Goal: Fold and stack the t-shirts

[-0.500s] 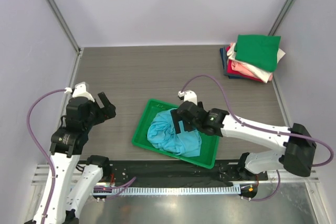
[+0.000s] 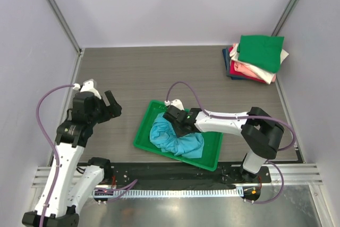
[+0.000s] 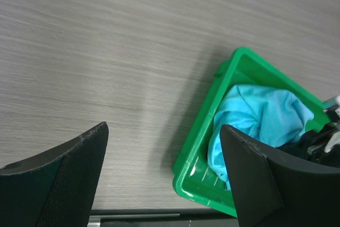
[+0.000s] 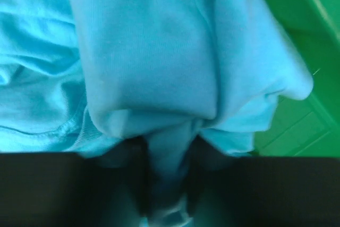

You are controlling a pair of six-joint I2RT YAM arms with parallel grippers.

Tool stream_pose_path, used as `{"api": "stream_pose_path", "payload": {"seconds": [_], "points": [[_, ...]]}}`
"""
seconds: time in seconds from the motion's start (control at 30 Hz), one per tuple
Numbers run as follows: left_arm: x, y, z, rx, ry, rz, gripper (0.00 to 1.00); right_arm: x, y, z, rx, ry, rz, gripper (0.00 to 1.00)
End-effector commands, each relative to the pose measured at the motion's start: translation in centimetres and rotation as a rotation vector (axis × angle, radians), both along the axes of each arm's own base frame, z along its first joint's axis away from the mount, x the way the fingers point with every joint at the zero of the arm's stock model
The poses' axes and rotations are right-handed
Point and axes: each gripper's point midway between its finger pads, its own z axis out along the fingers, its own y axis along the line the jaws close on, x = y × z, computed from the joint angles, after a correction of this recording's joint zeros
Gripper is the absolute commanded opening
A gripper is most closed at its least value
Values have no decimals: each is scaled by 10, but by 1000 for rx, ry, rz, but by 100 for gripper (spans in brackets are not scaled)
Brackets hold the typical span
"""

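A crumpled turquoise t-shirt (image 2: 178,141) (image 3: 260,115) (image 4: 159,51) lies bunched in the green plastic tray (image 2: 141,131) (image 3: 204,115) (image 4: 297,131). My right gripper (image 2: 176,118) (image 4: 167,147) is down in the tray at the shirt's far edge, its jaws shut on a fold of the turquoise cloth. My left gripper (image 2: 111,107) (image 3: 163,127) hovers over bare table left of the tray, open and holding nothing. A stack of folded t-shirts (image 2: 255,59), green on top with cream, pink, red and navy below, sits at the far right corner.
Grey walls enclose the table on the left, back and right. The black front rail (image 2: 175,171) runs just in front of the tray's near edge. Wood-grain tabletop (image 2: 159,73) stretches between the tray and the back wall.
My right gripper has reached further left across the tray and closed on the turquoise cloth. The left arm has shifted slightly down and right, still open.
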Motion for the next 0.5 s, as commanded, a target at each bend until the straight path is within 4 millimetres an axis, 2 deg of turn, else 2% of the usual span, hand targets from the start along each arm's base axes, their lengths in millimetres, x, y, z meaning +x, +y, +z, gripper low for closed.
{"api": "stream_pose_path", "payload": {"seconds": [0.0,0.03,0.07,0.1,0.13,0.17,0.23,0.27,0.3,0.33,0.37,0.4,0.43,0.47], "points": [[13,-13,-6,-26,43,-64,85,15,14,22,48,-62,16,19],[14,-16,-8,-30,59,-72,85,16,13,28,52,-71,16,2],[16,-18,-12,-39,78,-76,84,20,11,36,54,-97,8,1],[16,-25,-16,-68,100,-95,83,26,13,54,80,-136,0,1],[22,-29,-22,-80,123,-101,82,29,9,78,102,-174,-1,1],[24,-36,-27,-89,140,-119,81,42,7,108,132,-237,-29,1],[34,-44,-41,-81,186,-122,79,50,2,151,180,-307,-48,1],[35,-56,-46,-72,200,-153,77,50,-8,181,206,-352,-47,1],[37,-63,-54,-73,228,-170,77,57,-9,222,262,-415,-67,1],[42,-72,-69,-75,281,-178,77,55,-17,242,268,-441,-70,1],[44,-87,-75,-71,310,-211,75,55,-25,268,293,-483,-72,1],[47,-94,-82,-63,328,-222,74,57,-31,307,339,-547,-94,1],[48,-104,-88,-58,346,-237,74,55,-37,323,348,-569,-100,1],[49,-118,-104,-32,396,-265,73,51,-48,335,333,-584,-102,1]]}}
